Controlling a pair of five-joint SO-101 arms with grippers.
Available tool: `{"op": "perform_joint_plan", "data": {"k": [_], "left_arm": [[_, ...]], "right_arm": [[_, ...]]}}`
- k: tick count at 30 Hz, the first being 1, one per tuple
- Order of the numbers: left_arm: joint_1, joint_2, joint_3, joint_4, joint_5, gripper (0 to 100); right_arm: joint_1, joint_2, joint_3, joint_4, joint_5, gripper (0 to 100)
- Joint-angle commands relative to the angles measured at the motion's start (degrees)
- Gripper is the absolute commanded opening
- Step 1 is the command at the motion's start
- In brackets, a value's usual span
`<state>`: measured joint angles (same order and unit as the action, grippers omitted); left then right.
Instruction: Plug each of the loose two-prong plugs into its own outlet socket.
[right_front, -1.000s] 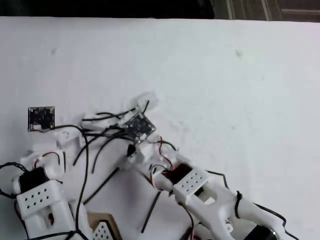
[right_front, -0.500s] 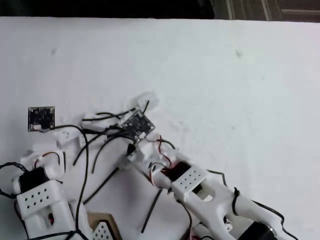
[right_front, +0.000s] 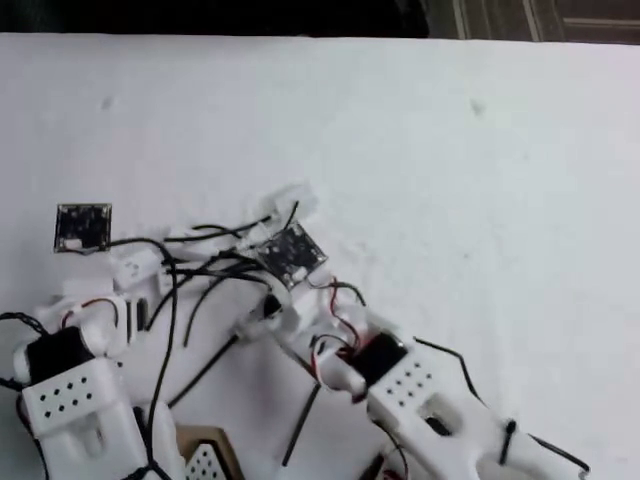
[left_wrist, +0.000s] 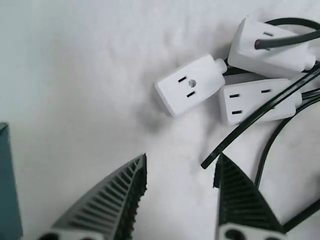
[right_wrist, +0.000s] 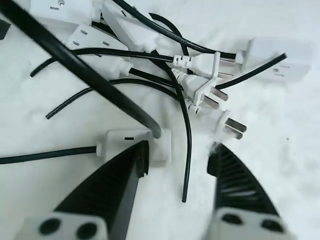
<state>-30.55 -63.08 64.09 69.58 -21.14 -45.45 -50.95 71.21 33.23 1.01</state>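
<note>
- While both arms sit low over the white table (right_front: 450, 180), I see my left gripper (left_wrist: 182, 167) with its jaws spread wide and nothing between them.
- Ahead of it lie three white rectangular plastic outlet sockets (left_wrist: 190, 92), close together, with thin black cords (left_wrist: 235, 138) crossing two of them.
- The right gripper (right_wrist: 178, 150) is released too (one dark finger overlaps a white corded block (right_wrist: 125, 140); whether it touches, I cannot tell).
- Three loose white two-prong plugs (right_wrist: 220, 119) lie just beyond it, prongs bare, near a further white socket (right_wrist: 280, 60).
</note>
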Motion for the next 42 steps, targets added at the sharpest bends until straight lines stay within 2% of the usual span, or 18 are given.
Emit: {"op": "perform_joint_plan", "data": {"k": [1,5,9,17,21,27,33,38,42], "left_arm": [[0.4,-1.2,-8.5,5.3,0.5,23],[0.5,-1.2,-17.0,12.2,0.4,24],[3.2,-1.2,-26.0,19.1,0.4,24],[21.4,-1.2,-36.4,29.1,0.4,23],[26.6,-1.2,-40.0,31.5,0.7,23],[34.1,-1.2,-40.4,32.0,0.7,23],[43.2,-0.7,-28.0,29.8,-0.4,23],[43.5,-0.7,-22.3,24.7,-3.2,23],[43.5,0.7,-14.1,17.2,-2.9,24]], "right_arm": [[0.7,-7.5,-1.0,5.8,-0.7,17.3],[1.2,-14.5,-0.9,12.5,-0.8,17.3],[5.1,-18.1,-0.6,16.2,-0.8,17.3],[14.6,-18.1,-0.6,17.9,-0.8,17.3],[16.2,-18.1,-0.4,17.9,-0.8,17.3],[16.5,-18.1,0.4,17.6,-0.8,17.3],[22.4,-18.1,0.0,16.9,-0.8,17.3],[26.2,-18.1,0.0,14.2,-0.8,17.3],[27.4,-18.1,0.0,13.9,-0.8,17.3]]}}
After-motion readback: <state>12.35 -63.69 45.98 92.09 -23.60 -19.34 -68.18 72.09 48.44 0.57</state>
